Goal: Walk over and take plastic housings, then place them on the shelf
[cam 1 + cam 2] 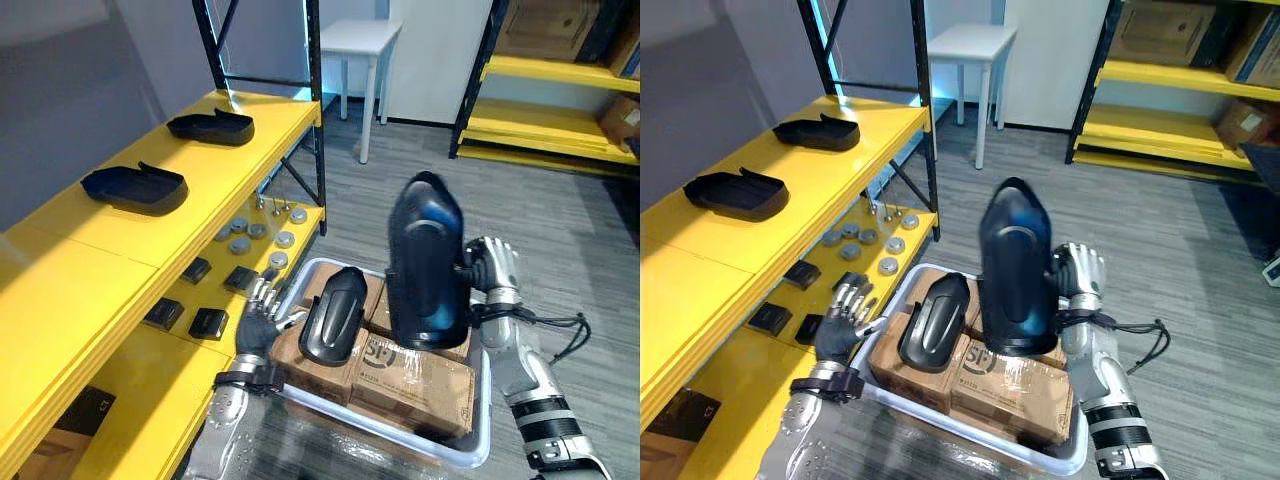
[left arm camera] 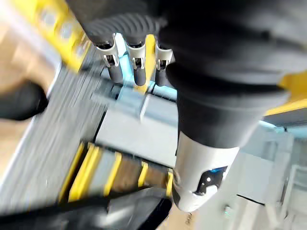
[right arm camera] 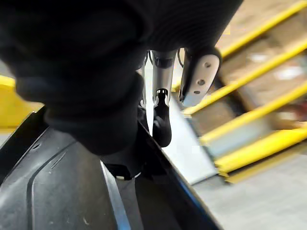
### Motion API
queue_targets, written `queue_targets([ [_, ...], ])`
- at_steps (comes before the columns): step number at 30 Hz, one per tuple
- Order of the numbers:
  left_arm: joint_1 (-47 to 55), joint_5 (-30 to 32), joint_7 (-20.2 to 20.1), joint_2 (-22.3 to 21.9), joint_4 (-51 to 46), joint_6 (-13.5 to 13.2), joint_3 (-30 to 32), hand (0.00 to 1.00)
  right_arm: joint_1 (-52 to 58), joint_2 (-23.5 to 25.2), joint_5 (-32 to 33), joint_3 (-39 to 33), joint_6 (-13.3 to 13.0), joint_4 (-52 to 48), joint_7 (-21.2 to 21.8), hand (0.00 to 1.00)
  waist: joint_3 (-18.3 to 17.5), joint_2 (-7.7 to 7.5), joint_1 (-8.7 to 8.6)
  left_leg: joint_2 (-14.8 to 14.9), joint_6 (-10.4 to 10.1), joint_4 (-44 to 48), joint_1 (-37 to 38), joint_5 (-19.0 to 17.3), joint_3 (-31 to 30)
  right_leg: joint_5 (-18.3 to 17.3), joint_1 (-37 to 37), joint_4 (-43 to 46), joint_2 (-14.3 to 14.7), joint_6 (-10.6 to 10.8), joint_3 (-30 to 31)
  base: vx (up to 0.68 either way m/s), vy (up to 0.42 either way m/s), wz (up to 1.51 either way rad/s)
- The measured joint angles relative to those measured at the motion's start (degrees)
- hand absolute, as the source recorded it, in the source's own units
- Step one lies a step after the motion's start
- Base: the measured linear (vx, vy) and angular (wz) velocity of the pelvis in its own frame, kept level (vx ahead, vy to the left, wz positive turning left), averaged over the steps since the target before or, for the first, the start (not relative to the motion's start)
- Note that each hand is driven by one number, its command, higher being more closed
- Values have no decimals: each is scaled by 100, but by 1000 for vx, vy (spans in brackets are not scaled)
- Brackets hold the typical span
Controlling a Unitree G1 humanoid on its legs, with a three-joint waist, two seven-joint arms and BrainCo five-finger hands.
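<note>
Left eye view: the right hand (image 1: 492,272) grips a raised housing (image 1: 427,262) upright above the boxes (image 1: 415,385) in the white bin (image 1: 486,420). A second housing (image 1: 333,315) lies on them at nine o'clock of it, with the left hand (image 1: 262,322) just beside

Right eye view: placed housings (image 1: 735,193) sit on the yellow shelf (image 1: 830,175) at ten o'clock

Left wrist view: fingers (image 2: 135,64) straight, empty

Right wrist view: fingers (image 3: 162,122) hook over the housing's rim

The step looks like carrying; next, close the left hand on the raised housing too, holding it upright above the bin
</note>
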Motion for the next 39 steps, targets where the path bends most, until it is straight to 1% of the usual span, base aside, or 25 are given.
queue_targets([
  [3, -17, -241, -101, 77, 268, 66, -106, 0, -2, 137, -18, 307, -103, -69, 2, 100, -61, -40, 3, 58, -23, -246, 149, 139, 21, 10, 16, 6, 38, -17, 28, -28, -20, -3],
  [7, -39, -300, -115, 233, 528, 175, -290, 0, -2, 349, -158, 598, -226, -103, 10, 100, -139, -99, 6, 117, -34, -492, 282, 270, 60, 36, 7, 7, 101, -54, 89, -39, -24, -7],
  [9, -46, -354, -116, 233, 601, 188, -319, 0, -1, 416, -179, 731, -249, -218, 34, 100, -152, -116, 4, 141, -42, -550, 320, 288, 96, 46, 4, 5, 121, -68, 121, -33, -21, -11],
  [11, -161, -352, -102, 245, 793, 207, -426, 0, 1, 539, -184, 861, -341, -392, 49, 100, -168, -137, -1, 168, -57, -550, 325, 298, 113, 64, 0, 2, 148, -91, 142, -30, -25, -7],
  [14, -416, -353, -80, 245, 1013, 241, -641, 0, 0, 710, -149, 1248, -447, -590, 56, 100, -196, -169, -1, 209, -84, -550, 328, 317, 141, 90, 3, -30, 196, -124, 164, -18, -30, -5],
  [15, -513, -359, -76, 225, 1054, 247, -732, 0, 0, 806, -114, 1456, -466, -599, 64, 100, -211, -178, -1, 228, -89, -550, 330, 319, 146, 95, 3, -35, 215, -132, 167, -10, -32, -3],
  [17, -578, -471, -70, 180, 1055, 244, -843, 0, 0, 945, -110, 1637, -457, -584, 66, 100, -238, -178, -1, 248, -96, -550, 336, 323, 154, 101, 4, -39, 233, -140, 176, -5, -16, -2],
  [19, -591, -642, -48, 182, 1062, 245, -954, 0, -18, 1005, -55, 1640, -457, -548, 42, 100, -261, -184, 11, 260, -106, -549, 340, 327, 155, 115, 17, -62, 245, -157, 176, 0, 0, 0],
  [21, -636, -718, 108, 167, 1135, 240, -1000, 0, -20, 1030, 35, 1678, -443, -488, 25, 100, -298, -188, 3, 274, -119, -549, 362, 325, 173, 200, 99, -206, 272, -174, 193, -11, -11, -5],
  [22, -655, -729, 172, 163, 1163, 236, -1003, 100, -18, 1030, 41, 1699, -440, -488, 12, 100, -299, -187, 3, 282, -124, -550, 376, 322, 184, 223, 124, -248, 280, -175, 208, -21, -11, -9],
  [25, -750, -824, 577, 67, 1213, 182, -959, 100, 71, 1028, 170, 1743, -402, -488, -81, 100, -337, -192, 3, 304, -157, -550, 407, 299, 191, 274, 192, -352, 321, -195, 229, -17, -7, -4],
  [26, -752, -827, 597, 60, 1213, 175, -956, 100, 78, 1028, 176, 1743, -401, -489, -85, 100, -339, -192, 3, 305, -157, -550, 408, 299, 191, 273, 193, -352, 322, -195, 229, 0, 0, 0],
  [27, -797, -865, 1068, -73, 1213, -2, -857, 100, 235, 1024, 291, 1755, -395, -491, -199, 100, -379, -194, -2, 334, -175, -550, 409, 291, 188, 273, 193, -352, 344, -197, 229, 0, 0, 0],
  [28, -814, -869, 1174, -94, 1213, -51, -824, 100, 276, 1023, 340, 1772, -395, -491, -222, 100, -382, -195, -3, 343, -186, -550, 411, 292, 188, 275, 193, -352, 353, -199, 229, 0, 0, 0],
  [29, -855, -860, 1403, -136, 1213, -140, -719, 100, 369, 1016, 489, 1824, -395, -492, -262, 100, -386, -200, -10, 362, -206, -550, 413, 296, 188, 277, 194, -352, 368, -204, 231, 0, 0, 0],
  [31, -919, -753, 1724, -215, 1211, -362, -524, 100, 569, 1007, 603, 1917, -396, -494, -303, 100, -394, -213, -10, 389, -231, -550, 419, 304, 184, 278, 199, -352, 394, -208, 231, 0, 0, 0],
  [34, -921, -556, 1956, -232, 1211, -385, -474, 100, 616, 1007, 772, 2048, -397, -505, -411, 100, -395, -215, -12, 400, -240, -549, 431, 310, 160, 280, 221, -352, 407, -212, 214, 4, -4, 2],
  [39, -900, -441, 1963, -281, 1211, -386, -414, 100, 657, 1002, 922, 2088, -404, -504, -461, 100, -393, -231, 14, 382, -264, -534, 392, 340, -101, 259, 319, -354, 410, -231, -32, -1, -8, 25],
])
